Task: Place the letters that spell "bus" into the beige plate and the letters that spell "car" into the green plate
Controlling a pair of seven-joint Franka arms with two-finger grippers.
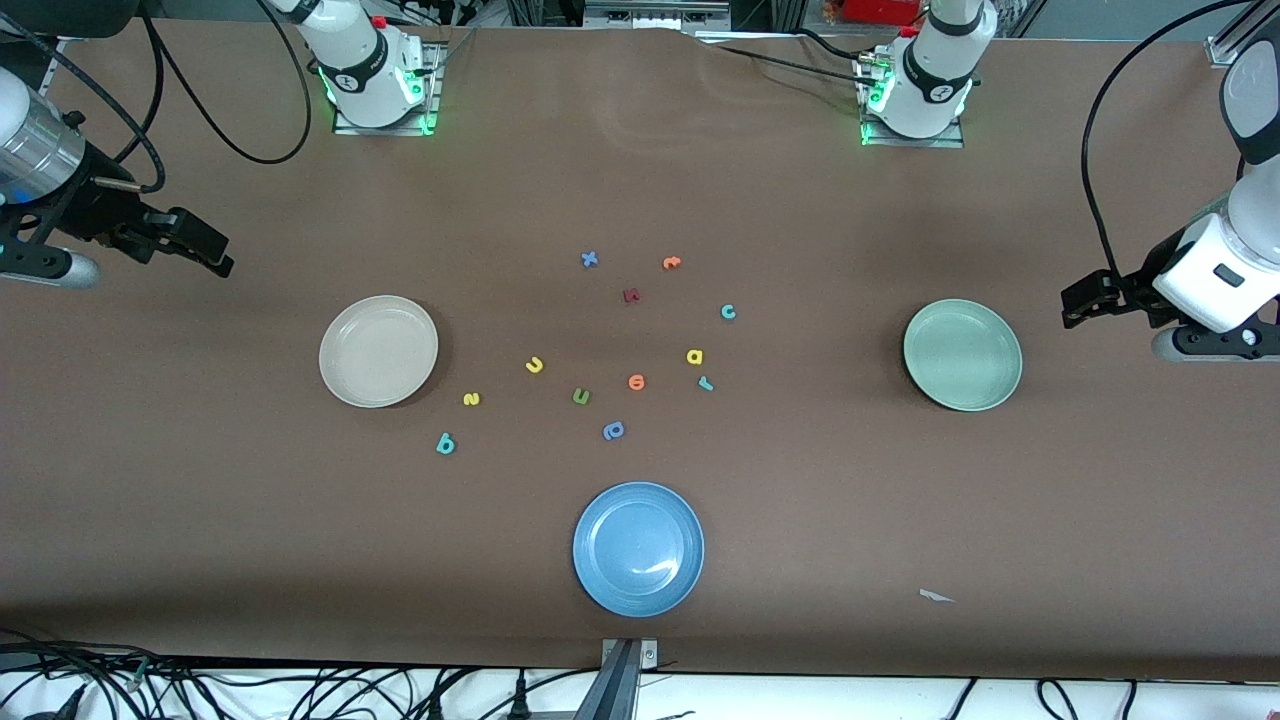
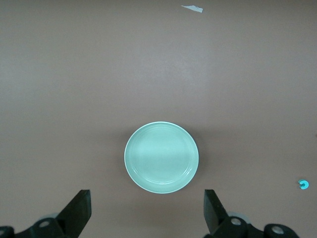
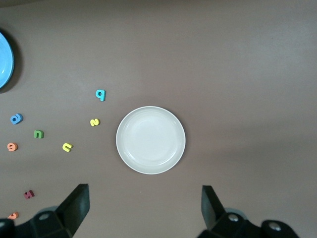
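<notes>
The beige plate [image 1: 378, 351] [image 3: 150, 140] lies toward the right arm's end, the green plate [image 1: 962, 355] [image 2: 161, 157] toward the left arm's end; both hold nothing. Between them lie the teal b [image 1: 446, 444] [image 3: 100, 94], yellow s [image 1: 471, 399] [image 3: 94, 122], yellow u [image 1: 535, 365] [image 3: 67, 147], teal c [image 1: 728, 312] [image 2: 303, 184], yellow a [image 1: 695, 356] and teal r [image 1: 706, 383]. My right gripper [image 1: 212, 255] [image 3: 143, 206] hangs open over the table's end beside the beige plate. My left gripper [image 1: 1080, 305] [image 2: 147, 208] hangs open beside the green plate.
A blue plate [image 1: 638, 549] sits nearest the front camera. Other letters lie among the task's: green [image 1: 581, 397], blue-purple [image 1: 613, 431], orange [image 1: 636, 381], dark red [image 1: 631, 295], orange t [image 1: 671, 263], blue x [image 1: 589, 259]. A paper scrap [image 1: 936, 596] lies near the front edge.
</notes>
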